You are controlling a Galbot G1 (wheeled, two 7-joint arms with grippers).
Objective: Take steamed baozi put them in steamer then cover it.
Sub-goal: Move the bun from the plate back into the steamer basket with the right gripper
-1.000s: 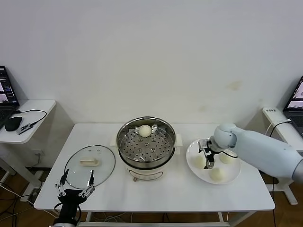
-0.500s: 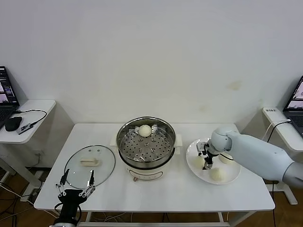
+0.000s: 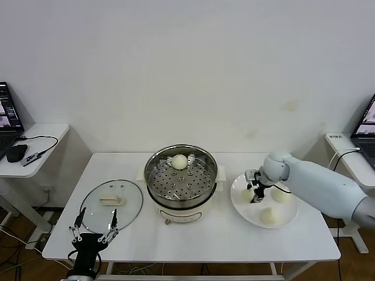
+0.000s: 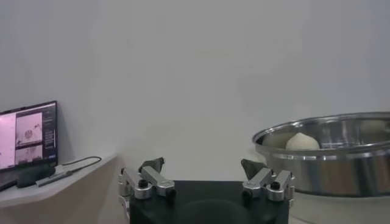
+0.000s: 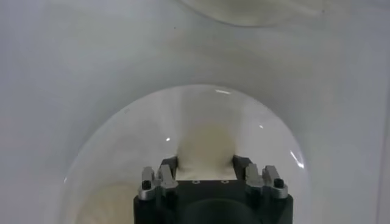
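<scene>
Over the plate (image 3: 246, 209), right tool (image 3: 253, 196) gripping a baozi (image 5: 205, 150)

You see steamer (image 3: 181, 202) at counter centre, cream-white, steel perforated tray uncovered. One baozi (image 3: 179, 161) sits at tray's far edge. Cover (image 3: 111, 205), clear glass, cream handle up, lies flat left of steamer. Three more cream-white buns right of steamer: one pinched (image 5: 205, 150), two loose (image 3: 268, 216).
</scene>
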